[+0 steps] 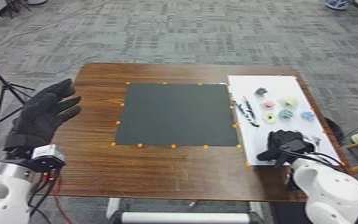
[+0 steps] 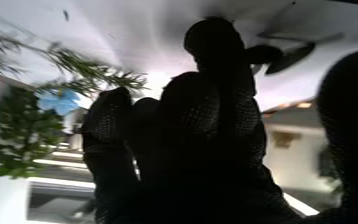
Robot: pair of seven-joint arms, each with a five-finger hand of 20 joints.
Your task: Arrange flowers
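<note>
In the head view, my right hand is over the near end of the white board, with the flowers farther up the board. These are a pink flower, a yellow one, another yellow one, a teal one, a blue one and a dark one. My left hand stands open at the table's left edge. In the right wrist view my right hand is nearly closed, its fingers curled in. Beyond them are a light blue flower and green sprigs.
A dark grey mat with orange marks around it lies mid-table. Dark slender tools lie along the board's left side. In the right wrist view a dark rounded object is near the fingertips. A tripod stands left of the table.
</note>
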